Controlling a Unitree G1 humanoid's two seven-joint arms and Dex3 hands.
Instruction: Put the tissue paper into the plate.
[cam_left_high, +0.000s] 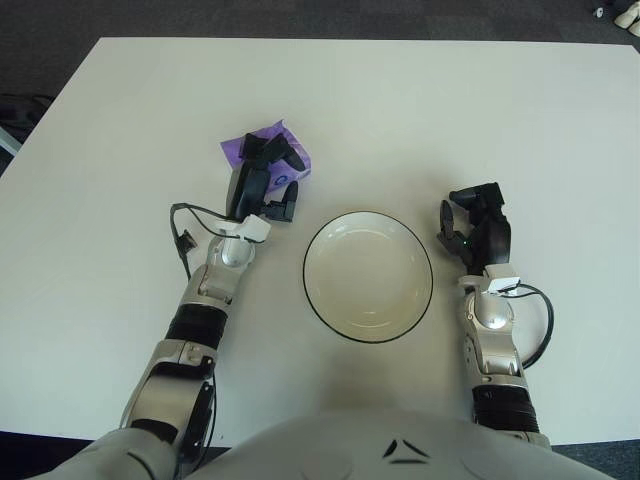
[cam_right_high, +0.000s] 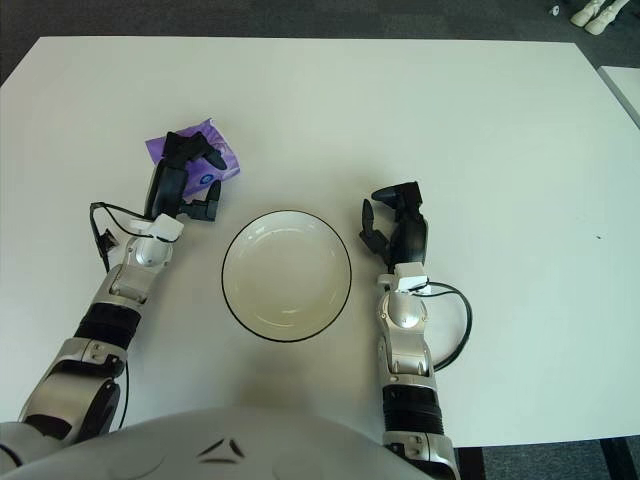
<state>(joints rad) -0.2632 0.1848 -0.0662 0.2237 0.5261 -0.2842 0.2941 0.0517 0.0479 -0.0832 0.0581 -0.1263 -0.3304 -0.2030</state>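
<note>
The tissue paper is a purple packet (cam_left_high: 240, 148) lying flat on the white table, up and left of the plate. The plate (cam_left_high: 368, 290) is a cream dish with a dark rim, empty, at the near middle of the table. My left hand (cam_left_high: 274, 180) is right over the packet. Its two fingers (cam_left_high: 268, 150) lie across the packet's top and the thumb sits at its near edge. The hand hides much of the packet. My right hand (cam_left_high: 470, 218) shows just right of the plate, fingers relaxed, holding nothing.
The white table (cam_left_high: 420, 110) stretches far beyond the plate. Dark floor lies past its far edge and left side. A black cable (cam_left_high: 185, 225) loops out beside my left wrist, and another one loops by my right forearm (cam_left_high: 540, 320).
</note>
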